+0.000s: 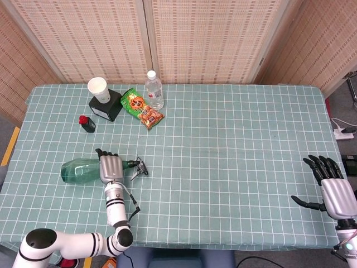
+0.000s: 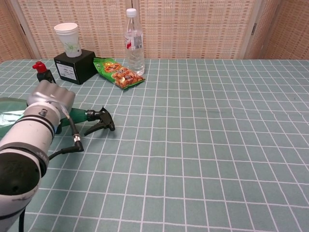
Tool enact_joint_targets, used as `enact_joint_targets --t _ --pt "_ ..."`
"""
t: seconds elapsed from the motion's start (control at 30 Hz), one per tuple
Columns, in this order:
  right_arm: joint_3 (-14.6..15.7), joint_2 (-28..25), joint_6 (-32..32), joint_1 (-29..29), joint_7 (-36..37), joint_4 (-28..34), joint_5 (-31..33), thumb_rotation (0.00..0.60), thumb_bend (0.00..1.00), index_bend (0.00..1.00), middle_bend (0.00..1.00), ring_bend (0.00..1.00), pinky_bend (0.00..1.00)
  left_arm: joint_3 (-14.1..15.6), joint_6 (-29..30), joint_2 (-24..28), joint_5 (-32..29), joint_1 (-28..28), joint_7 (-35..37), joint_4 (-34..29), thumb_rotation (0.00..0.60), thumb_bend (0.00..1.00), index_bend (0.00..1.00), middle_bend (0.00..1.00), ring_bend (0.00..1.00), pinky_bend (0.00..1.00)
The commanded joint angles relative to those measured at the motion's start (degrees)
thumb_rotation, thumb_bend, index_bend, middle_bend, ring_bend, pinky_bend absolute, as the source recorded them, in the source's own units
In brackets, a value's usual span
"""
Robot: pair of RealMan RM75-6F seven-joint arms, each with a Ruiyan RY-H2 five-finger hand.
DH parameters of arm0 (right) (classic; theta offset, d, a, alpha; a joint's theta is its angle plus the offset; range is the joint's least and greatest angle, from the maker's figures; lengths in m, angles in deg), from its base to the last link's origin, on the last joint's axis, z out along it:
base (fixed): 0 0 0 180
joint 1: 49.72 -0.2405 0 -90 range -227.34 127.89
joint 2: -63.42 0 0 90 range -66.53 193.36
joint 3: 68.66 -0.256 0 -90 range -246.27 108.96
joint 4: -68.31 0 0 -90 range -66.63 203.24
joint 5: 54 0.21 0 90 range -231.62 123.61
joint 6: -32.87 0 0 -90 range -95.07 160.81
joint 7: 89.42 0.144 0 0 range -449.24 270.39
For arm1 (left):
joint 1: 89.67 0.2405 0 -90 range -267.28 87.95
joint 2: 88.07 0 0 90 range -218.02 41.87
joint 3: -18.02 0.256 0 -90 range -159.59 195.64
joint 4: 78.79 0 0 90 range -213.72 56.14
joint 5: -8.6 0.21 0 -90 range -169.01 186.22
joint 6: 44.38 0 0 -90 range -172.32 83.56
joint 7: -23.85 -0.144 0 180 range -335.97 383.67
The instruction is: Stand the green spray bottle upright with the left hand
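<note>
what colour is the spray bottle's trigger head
Black trigger head on a green bottle; clearest in the chest view.

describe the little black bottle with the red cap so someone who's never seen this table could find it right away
Start at the far left corner of the green checked table, where a white paper cup sits on a black box. Just left of and slightly nearer than that box stands the little black bottle. Its bright red cap sets it apart: nothing else nearby is red-topped.

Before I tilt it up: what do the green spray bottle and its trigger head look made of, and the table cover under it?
The green spray bottle looks like translucent green plastic, glossy; light passes through its body. Its trigger head looks like opaque black plastic. The table cover seems a matte teal cloth or vinyl with a white grid; which one I cannot tell. The left hand grips the bottle's neck end.
</note>
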Motion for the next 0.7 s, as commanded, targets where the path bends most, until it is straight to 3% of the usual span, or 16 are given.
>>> enact_joint_targets --t 0.03,0.17,0.33,0.5,0.7 --pt "0.01 -0.04 0.05 0.00 0.07 -0.02 0.04 0.600 0.06 0.13 0.06 0.00 0.00 -2.81 1.02 1.33 2.36 -0.39 2.60 -4.63 0.600 0.29 0.60 0.39 0.26 0.17" --pt "0.02 -0.12 0.13 0.00 0.30 -0.06 0.09 0.600 0.06 0.13 0.06 0.00 0.00 -6.02 1.31 4.19 6.54 -0.29 8.13 -13.04 0.600 0.30 0.62 0.41 0.28 0.21" --pt "0.02 -0.03 0.08 -0.03 -0.08 -0.02 0.00 0.600 0.06 0.13 0.06 0.00 0.00 -11.47 -0.95 8.42 12.75 2.96 24.45 -24.21 0.600 0.30 0.60 0.45 0.32 0.29" --pt "-0.11 0.16 0.31 -0.09 -1.42 0.30 0.55 0.600 0.06 0.13 0.06 0.00 0.00 -15.47 -4.13 11.29 14.45 7.78 40.95 -28.96 0.600 0.30 0.58 0.46 0.33 0.32" --pt "-0.35 0.57 0.04 0.00 -3.89 0.70 1.16 0.600 0.06 0.13 0.06 0.00 0.00 -16.91 -9.52 15.31 18.96 11.87 56.88 -28.87 0.600 0.30 0.56 0.46 0.33 0.30"
